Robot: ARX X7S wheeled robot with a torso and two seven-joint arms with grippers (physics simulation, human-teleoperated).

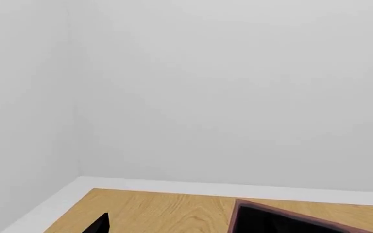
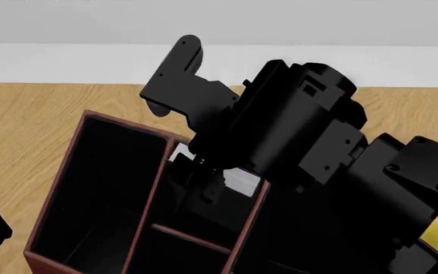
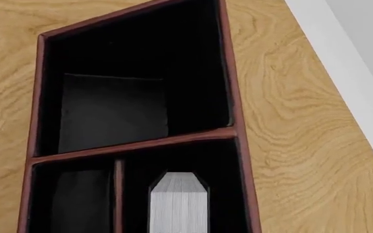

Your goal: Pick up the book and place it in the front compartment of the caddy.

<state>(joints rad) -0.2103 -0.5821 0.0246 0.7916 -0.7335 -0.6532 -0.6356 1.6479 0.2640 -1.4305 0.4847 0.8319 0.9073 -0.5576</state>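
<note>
One arm [image 2: 295, 160] reaches down — over the caddy [image 2: 89, 188].

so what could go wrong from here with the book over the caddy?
1. In the right wrist view the book stands page edges up inside a narrow caddy compartment; it could catch on the divider.
2. The right arm blocks the head view, so release is hard to check.
3. Gripper fingers are only partly visible, so grip state is unknown.
</note>
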